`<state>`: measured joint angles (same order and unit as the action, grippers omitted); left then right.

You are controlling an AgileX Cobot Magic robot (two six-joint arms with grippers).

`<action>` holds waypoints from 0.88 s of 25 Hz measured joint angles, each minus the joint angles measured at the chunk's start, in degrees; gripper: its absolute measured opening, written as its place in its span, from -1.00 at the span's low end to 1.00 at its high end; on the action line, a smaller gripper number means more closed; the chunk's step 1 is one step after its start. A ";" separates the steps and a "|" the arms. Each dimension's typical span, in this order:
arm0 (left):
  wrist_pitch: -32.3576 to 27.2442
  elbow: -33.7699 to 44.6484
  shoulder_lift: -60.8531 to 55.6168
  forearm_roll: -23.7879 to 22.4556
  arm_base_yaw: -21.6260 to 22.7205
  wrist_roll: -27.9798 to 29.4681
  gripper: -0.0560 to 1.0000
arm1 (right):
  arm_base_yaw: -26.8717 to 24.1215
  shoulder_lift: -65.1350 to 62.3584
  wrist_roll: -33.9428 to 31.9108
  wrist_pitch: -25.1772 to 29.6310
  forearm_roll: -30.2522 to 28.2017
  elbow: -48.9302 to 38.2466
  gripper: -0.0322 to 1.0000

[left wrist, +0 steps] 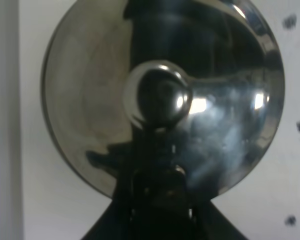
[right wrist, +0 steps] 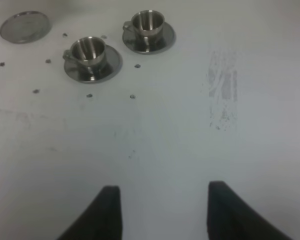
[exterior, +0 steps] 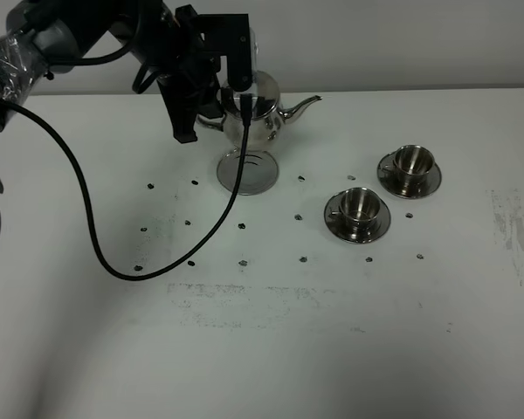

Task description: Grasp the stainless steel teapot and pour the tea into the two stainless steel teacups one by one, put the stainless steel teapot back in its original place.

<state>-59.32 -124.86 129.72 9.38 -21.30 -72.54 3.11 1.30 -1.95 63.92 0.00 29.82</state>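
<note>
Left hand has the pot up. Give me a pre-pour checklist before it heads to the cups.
1. Left hand grip on the stainless steel teapot: ok, shut on it, pot held above the base saucer.
2. Lid seated: ok.
3. Near teacup and far teacup upright on their saucers: ok.
4. Cable off the base saucer: not ok, it crosses it.
5. Right hand away from the cups: ok, open, empty.
6. Tea inside the pot: cannot tell.

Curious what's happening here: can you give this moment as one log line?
left claw: shut on teapot | teapot: lifted off round base | cups: both on saucers | right claw: open, empty
</note>
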 joint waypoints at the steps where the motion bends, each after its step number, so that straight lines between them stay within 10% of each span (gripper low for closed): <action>1: 0.05 -0.95 0.53 -0.05 -0.55 0.03 -0.49 | 0.00 0.00 0.00 0.00 0.00 0.00 -0.14; 22: 11.11 -7.55 9.66 -11.52 -10.85 -0.16 -0.49 | 0.00 0.00 0.00 0.00 0.00 0.00 -0.14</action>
<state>-48.22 -132.41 139.38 -2.14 -32.15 -72.70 3.11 1.30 -1.95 63.92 0.00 29.82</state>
